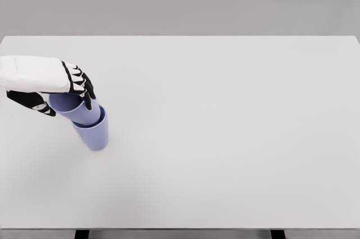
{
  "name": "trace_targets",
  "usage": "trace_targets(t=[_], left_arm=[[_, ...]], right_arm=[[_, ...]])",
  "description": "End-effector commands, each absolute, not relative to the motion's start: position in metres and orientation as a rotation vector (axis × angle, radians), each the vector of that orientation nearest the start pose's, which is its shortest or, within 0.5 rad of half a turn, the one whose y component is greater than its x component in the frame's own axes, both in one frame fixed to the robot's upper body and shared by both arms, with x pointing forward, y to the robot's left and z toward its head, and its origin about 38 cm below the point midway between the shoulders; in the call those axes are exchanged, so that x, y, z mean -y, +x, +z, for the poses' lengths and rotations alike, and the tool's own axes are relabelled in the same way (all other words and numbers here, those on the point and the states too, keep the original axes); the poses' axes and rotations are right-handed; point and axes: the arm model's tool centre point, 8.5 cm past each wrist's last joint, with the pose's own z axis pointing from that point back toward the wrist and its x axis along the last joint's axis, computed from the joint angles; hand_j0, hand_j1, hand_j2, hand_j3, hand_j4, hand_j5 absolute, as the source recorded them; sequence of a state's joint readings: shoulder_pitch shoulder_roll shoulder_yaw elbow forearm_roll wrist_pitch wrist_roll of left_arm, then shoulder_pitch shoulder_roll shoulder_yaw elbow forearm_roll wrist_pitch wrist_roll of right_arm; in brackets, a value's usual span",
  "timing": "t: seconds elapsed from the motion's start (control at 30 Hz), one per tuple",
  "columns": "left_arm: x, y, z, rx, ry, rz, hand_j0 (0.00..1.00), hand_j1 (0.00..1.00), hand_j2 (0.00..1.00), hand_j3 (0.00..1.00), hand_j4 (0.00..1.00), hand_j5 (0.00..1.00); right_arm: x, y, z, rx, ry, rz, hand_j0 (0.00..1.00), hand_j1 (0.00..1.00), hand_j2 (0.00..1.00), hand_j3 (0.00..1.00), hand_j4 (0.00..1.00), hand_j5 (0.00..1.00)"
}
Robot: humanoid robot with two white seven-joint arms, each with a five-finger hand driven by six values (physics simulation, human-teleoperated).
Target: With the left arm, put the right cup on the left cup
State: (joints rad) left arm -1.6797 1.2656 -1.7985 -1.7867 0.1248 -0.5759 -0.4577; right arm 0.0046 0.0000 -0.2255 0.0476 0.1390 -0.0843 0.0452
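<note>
Two lavender-blue cups are in view, and they are nested: the upper cup (75,108) sits inside the mouth of the lower cup (94,133), which stands on the white tabletop (225,138) near its left edge, roughly midway between the far and near edges. Both cups appear tilted in this view, their open mouths leaning up and to the left, their bases down and to the right. Much of the upper cup is still visible above the rim of the lower one.

One hand is in view. The left hand (48,81), white with black finger segments, comes in from the left edge of the picture and is clasped around the upper cup. Its fingers (81,84) curl over the cup's far rim and right side, and the thumb (31,101) presses against the near left side, so the cup is held between them. The hand covers part of the cup's mouth.

The rest of the tabletop carries nothing else. Two dark table legs (82,234) show below the near edge.
</note>
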Motion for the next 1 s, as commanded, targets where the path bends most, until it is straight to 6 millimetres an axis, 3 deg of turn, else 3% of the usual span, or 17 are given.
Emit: trace_targets(t=[0.0, 0.17, 0.57, 0.97], left_arm=[[-0.3098, 0.3664, 0.3298, -1.788, -0.233, 3.163, 0.65, 0.65, 0.65, 0.65, 0.65, 0.65], [-0.3097, 0.3661, 0.3294, -1.789, -0.229, 3.160, 0.67, 0.67, 0.67, 0.67, 0.67, 0.67], [-0.3095, 0.3666, 0.3294, -1.776, -0.241, 3.163, 0.81, 0.81, 0.81, 0.81, 0.81, 0.81], [-0.3073, 0.3670, 0.3293, -1.771, -0.233, 3.159, 0.84, 0.84, 0.84, 0.84, 0.84, 0.84]], right_arm=[[0.2647, -0.0101, -0.2612, 0.039, -0.037, -0.085, 1.00, 1.00, 1.00, 1.00, 1.00, 1.00], [0.2648, -0.0101, -0.2612, 0.039, -0.038, -0.084, 1.00, 1.00, 1.00, 1.00, 1.00, 1.00], [0.2648, -0.0101, -0.2612, 0.039, -0.038, -0.084, 1.00, 1.00, 1.00, 1.00, 1.00, 1.00], [0.2648, -0.0101, -0.2612, 0.039, -0.038, -0.085, 1.00, 1.00, 1.00, 1.00, 1.00, 1.00]])
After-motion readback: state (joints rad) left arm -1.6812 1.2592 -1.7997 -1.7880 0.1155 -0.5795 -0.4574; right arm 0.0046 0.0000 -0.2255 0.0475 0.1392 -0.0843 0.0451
